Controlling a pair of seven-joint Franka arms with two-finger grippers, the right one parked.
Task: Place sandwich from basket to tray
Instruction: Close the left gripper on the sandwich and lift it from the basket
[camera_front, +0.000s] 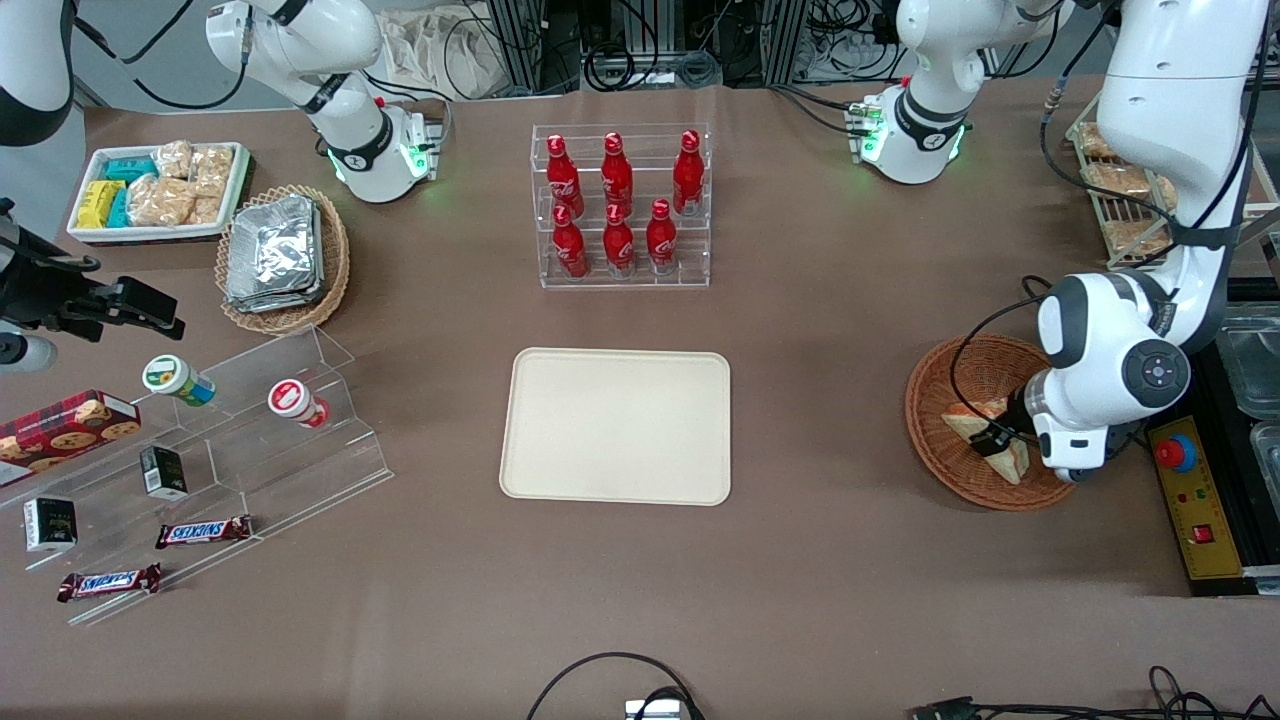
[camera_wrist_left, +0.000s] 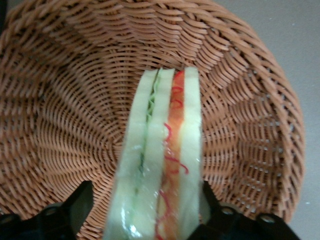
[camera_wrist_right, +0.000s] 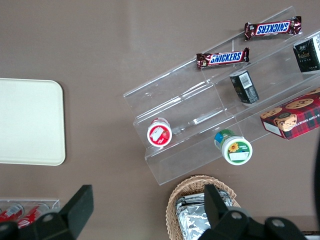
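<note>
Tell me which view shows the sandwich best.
The left wrist view: the sandwich fills it, bread and filling layers clear, standing in the basket between the open hand's fingers. The front view shows only a small wedge, partly arm-hidden. The right wrist view shows none.

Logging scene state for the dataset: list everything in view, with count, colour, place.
sandwich: 1, white bread, red-green filling, in basket
basket: 1, brown wicker, working arm's end
tray: 1, cream, table centre
cola bottles: 6, red, clear rack farther from the camera than the tray
foil packets: silver stack, light wicker basket, parked arm's end
chocolate bars: 2, brown, clear stepped stand
gripper: 1, black, fingers open, straddling the sandwich
</note>
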